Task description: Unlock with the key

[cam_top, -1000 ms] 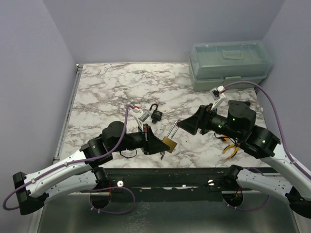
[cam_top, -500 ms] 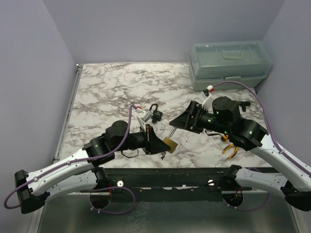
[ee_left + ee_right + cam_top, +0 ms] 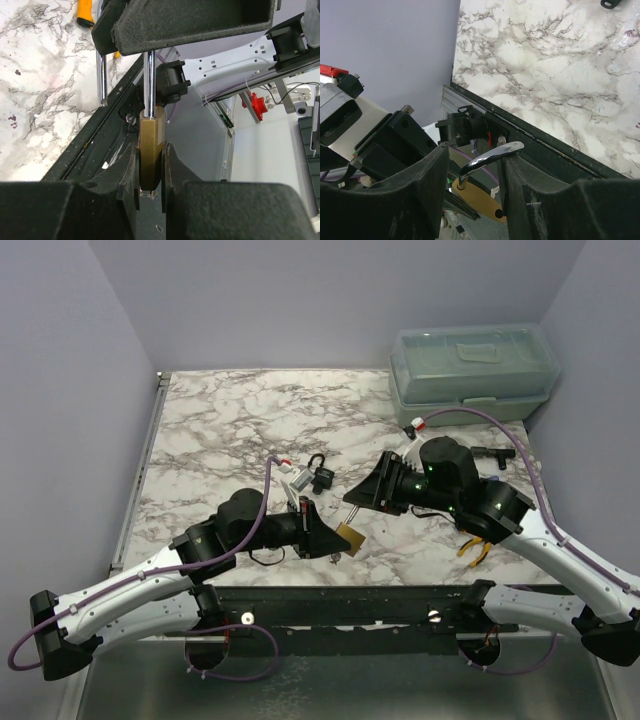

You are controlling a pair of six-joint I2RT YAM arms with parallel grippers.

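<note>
from above, the left hand [image 3: 322,537] clenches the gold padlock [image 3: 349,534] at the worktop's [image 3: 230,420] near edge. left wrist: one leg of the loop [image 3: 102,75] hangs free (so it looks unlocked already). right wrist: the right hand [image 3: 475,156] sits around the loop, but i cannot tell if it pinches. only pulling the loop wide seems left.

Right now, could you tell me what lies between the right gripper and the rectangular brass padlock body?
Only the padlock's silver steel shackle, running from the brass padlock body up into the right gripper; the left wrist view shows it.
</note>
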